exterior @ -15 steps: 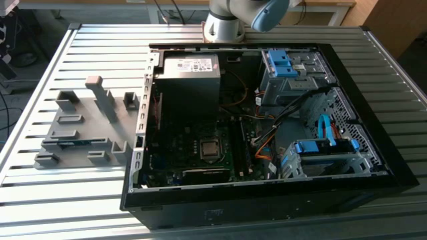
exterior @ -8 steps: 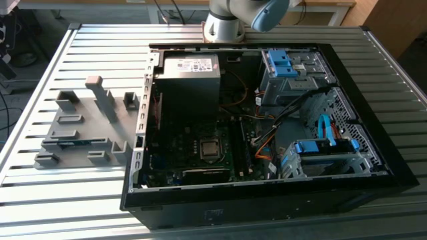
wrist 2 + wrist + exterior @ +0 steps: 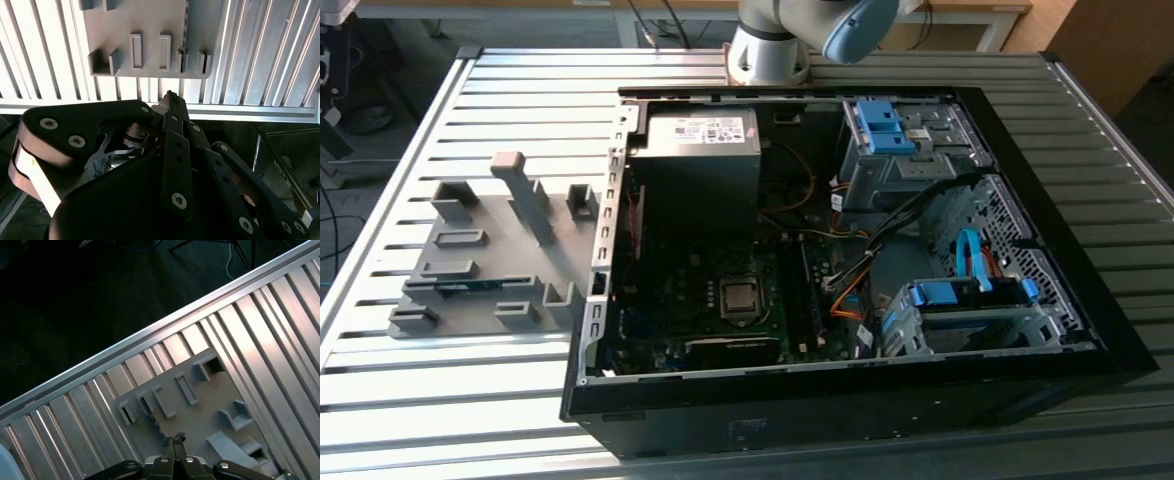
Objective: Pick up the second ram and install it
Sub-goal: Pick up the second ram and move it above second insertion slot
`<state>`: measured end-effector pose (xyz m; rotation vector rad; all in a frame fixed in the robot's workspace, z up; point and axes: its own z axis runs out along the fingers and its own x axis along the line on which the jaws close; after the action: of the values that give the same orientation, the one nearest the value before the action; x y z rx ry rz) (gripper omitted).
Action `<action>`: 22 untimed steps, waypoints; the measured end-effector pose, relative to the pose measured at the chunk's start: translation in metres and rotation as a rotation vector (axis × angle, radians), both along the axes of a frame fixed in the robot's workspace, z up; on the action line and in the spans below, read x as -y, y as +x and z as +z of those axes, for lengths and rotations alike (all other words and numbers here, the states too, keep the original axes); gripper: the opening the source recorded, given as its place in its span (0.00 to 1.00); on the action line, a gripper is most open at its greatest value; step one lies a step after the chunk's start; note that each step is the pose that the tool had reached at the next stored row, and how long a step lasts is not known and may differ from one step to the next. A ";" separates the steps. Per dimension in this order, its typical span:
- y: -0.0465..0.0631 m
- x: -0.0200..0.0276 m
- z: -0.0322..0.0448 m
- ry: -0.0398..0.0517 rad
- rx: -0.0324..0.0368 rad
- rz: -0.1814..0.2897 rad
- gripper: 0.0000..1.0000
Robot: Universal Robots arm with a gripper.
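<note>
The second ram [image 3: 464,284] shows as a thin blue strip lying in a low slot of the grey holder fixture [image 3: 494,260], at the exterior view's left beside the open computer case [image 3: 854,250]. In both wrist views the fixture [image 3: 145,35] [image 3: 200,400] lies well below my gripper [image 3: 170,96] [image 3: 175,437]. The dark fingers meet at a point with nothing between them. The gripper hangs high over the fixture's edge and touches nothing. The motherboard [image 3: 720,300] lies open inside the case.
The case stands on a slatted aluminium table [image 3: 480,110], whose edge rail [image 3: 125,345] borders dark floor. Inside the case are a power supply [image 3: 700,140], blue-tabbed drive cages [image 3: 907,140] and loose cables [image 3: 854,270]. The arm's base [image 3: 767,45] stands behind the case.
</note>
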<state>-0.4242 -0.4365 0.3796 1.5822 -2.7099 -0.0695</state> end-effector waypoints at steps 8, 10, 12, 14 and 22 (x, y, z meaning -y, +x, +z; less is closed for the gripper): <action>0.000 0.0000 0.0000 0.0000 0.0000 0.087 0.11; 0.000 0.0000 0.0000 0.0000 0.0000 0.113 0.11; 0.000 0.0000 0.0000 0.0000 0.0000 0.136 0.11; 0.000 0.0000 0.0000 0.0000 0.0000 0.147 0.11; 0.000 0.0000 -0.0001 0.0001 0.0001 0.226 0.11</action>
<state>-0.4242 -0.4365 0.3795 1.8752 -2.5100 -0.0684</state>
